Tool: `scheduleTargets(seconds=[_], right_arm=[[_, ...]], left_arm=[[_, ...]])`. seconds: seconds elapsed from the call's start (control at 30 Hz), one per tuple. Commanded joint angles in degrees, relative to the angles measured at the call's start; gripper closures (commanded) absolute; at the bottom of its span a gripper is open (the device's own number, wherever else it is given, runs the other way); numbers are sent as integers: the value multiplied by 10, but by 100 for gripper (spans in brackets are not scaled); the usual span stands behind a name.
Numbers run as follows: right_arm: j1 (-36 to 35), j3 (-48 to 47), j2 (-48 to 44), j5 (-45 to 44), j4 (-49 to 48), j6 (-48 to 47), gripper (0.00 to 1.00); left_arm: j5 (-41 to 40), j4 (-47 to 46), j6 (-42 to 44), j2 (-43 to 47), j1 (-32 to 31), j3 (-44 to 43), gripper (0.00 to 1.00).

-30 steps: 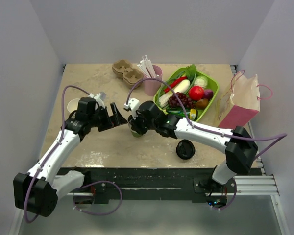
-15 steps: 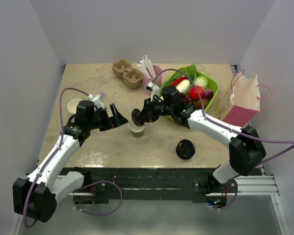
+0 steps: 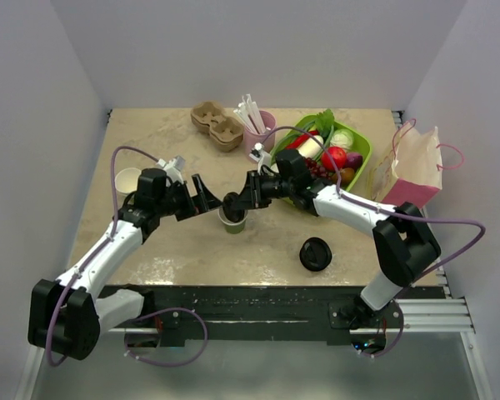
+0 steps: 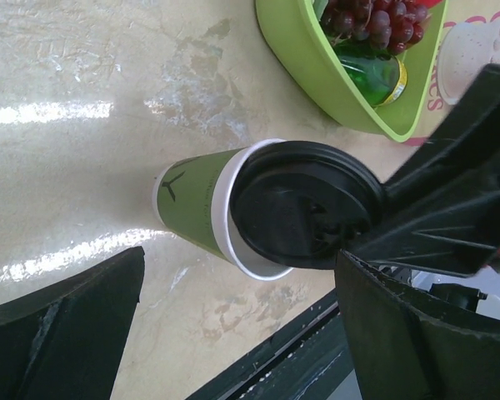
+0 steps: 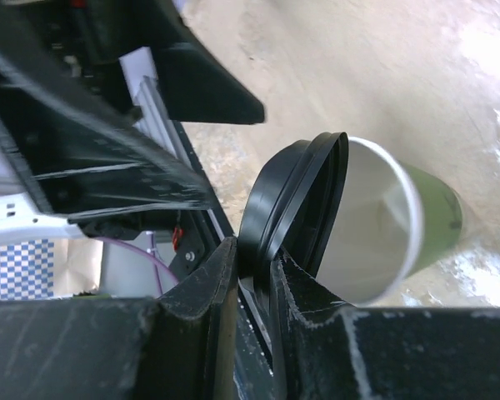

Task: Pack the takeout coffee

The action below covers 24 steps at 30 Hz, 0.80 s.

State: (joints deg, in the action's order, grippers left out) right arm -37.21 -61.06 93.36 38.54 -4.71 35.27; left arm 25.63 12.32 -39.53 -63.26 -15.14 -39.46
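cup: we see a small olive-green paper cup point(image 3: 234, 223) with a white rim and a dark logo on its side, standing upright.
place: about mid-table point(image 3: 167, 250), slightly left of centre, nearer the near edge.
lid: round black plastic lid point(image 4: 304, 204), steeply tilted over the cup's mouth, one edge at the rim and the rest raised.
state: we count it not seated; the white inside shows.

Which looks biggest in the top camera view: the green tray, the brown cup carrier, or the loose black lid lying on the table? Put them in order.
1. green tray
2. brown cup carrier
3. loose black lid
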Motion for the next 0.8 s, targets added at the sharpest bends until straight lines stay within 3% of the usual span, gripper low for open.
scheduleTargets(seconds=[0.0, 0.37, 0.53, 0.77], right_arm=[[9, 6, 2, 8, -28, 20, 79], [24, 16, 9, 7, -35, 22, 71], [23, 11, -5, -14, -13, 5, 59], [23, 1, -31, -64, 24, -22, 53]], left_arm=[[22, -51, -5, -5, -2, 4, 0], [28, -59, -6, -43, -4, 0, 0], [32, -61, -5, -56, -6, -1, 0], [37, -66, -8, -67, -9, -1, 0]])
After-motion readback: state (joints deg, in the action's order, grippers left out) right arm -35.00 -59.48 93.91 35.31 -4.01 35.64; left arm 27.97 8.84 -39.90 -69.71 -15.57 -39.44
